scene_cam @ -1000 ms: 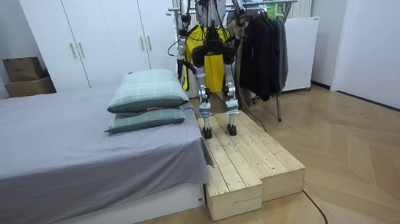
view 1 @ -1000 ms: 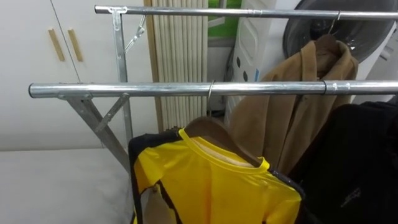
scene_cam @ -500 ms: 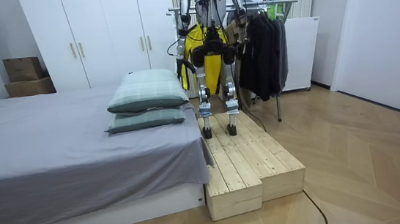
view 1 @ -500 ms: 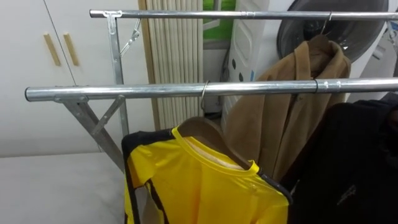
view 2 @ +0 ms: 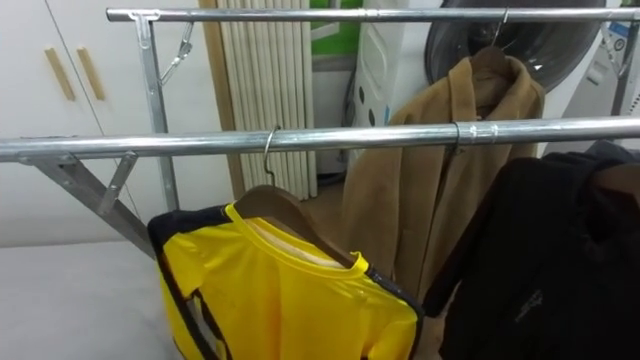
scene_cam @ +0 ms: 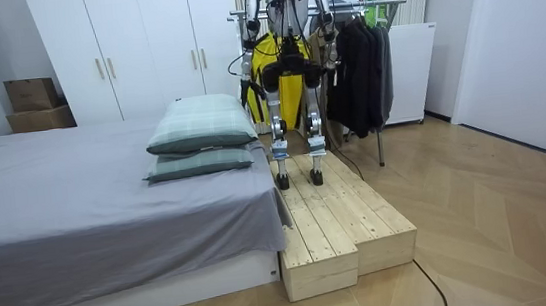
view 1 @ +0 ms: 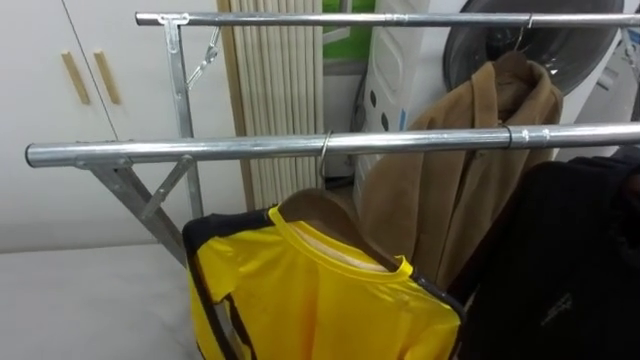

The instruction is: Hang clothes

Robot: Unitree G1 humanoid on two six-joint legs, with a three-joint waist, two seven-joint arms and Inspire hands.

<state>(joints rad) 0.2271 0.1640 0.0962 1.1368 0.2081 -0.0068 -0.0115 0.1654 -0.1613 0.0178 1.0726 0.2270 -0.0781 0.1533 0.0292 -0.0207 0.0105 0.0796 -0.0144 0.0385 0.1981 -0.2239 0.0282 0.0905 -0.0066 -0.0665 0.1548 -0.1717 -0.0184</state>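
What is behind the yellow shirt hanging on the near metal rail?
A tan coat hangs from the far metal rail, behind the yellow shirt. Its lower part is covered by the shirt and a black garment.

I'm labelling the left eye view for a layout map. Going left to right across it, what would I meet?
wooden wardrobe handles → rack upright → yellow shirt → brown coat → black jacket

A yellow shirt (view 1: 320,300) hangs at 6 o'clock on a wooden hanger (view 1: 322,208), its hook over the near rail (view 1: 200,151). At 1 o'clock a tan coat (view 1: 450,175) hangs from the far rail (view 1: 350,18). A black garment (view 1: 560,260) hangs at 4 o'clock.
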